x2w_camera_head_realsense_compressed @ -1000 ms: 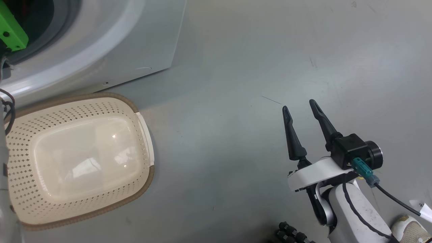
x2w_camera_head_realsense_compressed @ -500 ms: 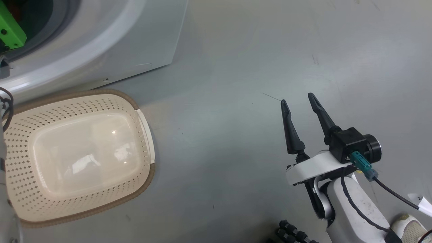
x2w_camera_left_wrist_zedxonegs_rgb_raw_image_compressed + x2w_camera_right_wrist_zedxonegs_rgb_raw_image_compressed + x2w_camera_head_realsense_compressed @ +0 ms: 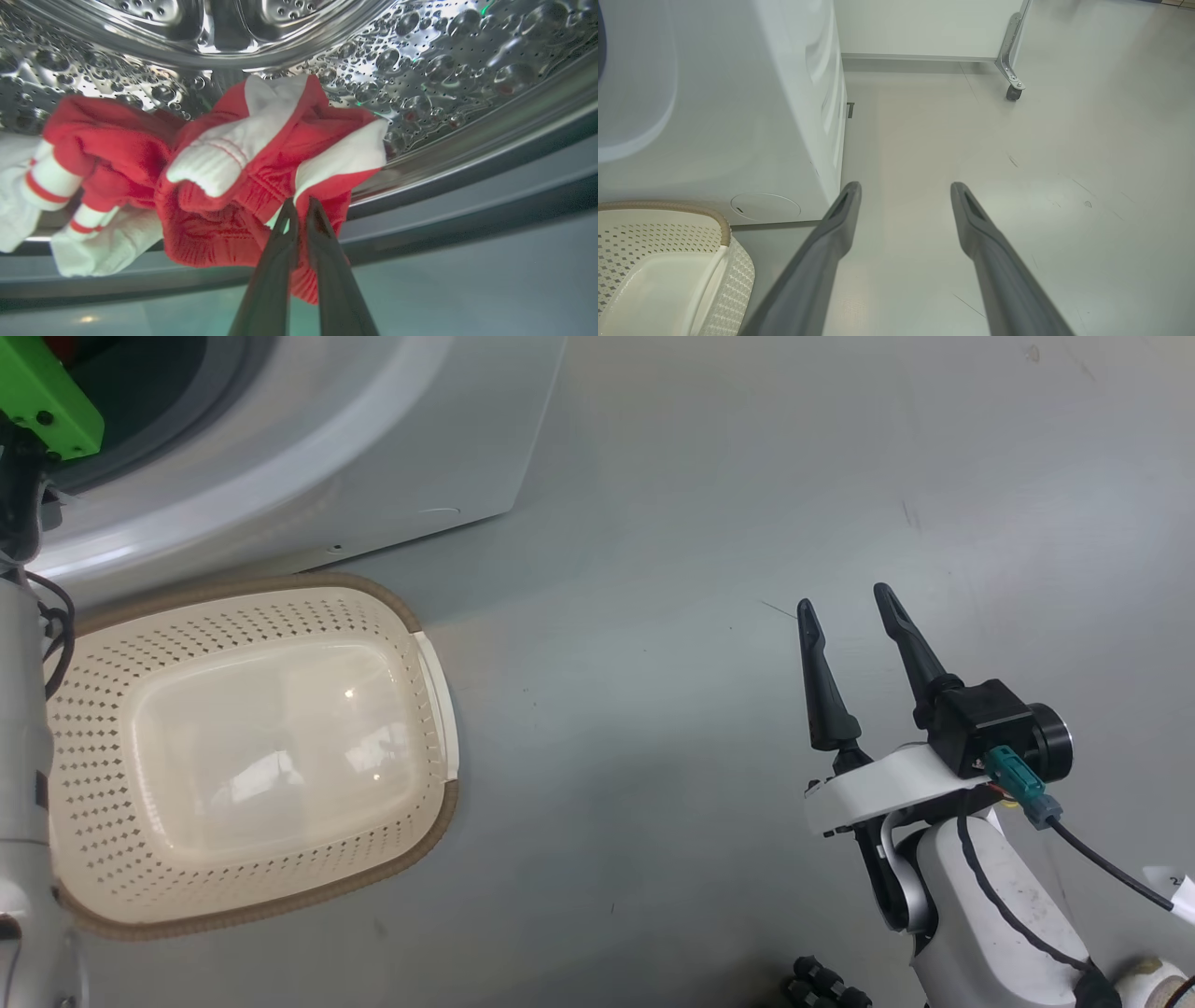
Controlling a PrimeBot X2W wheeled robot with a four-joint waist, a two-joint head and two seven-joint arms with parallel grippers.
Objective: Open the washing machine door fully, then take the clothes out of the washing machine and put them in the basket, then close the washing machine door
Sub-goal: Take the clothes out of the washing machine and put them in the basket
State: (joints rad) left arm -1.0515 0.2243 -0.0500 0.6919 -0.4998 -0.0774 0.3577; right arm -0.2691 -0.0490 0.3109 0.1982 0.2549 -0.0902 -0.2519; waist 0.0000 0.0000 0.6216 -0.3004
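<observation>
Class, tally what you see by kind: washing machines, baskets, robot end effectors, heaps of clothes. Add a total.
Washing machine: 1
Basket: 1
Left end effector and right end effector: 2
Heap of clothes: 1
Total: 5

Smooth pale grey floor (image 3: 653, 569), faintly glossy under soft, even light. A few thin dark scuff marks (image 3: 910, 513) cross it. At the far side, a plain white wall (image 3: 924, 23) with a grey base strip (image 3: 906, 57). Near the wall stands a metal leg (image 3: 1011, 51) on a small black caster (image 3: 1011, 92).
</observation>
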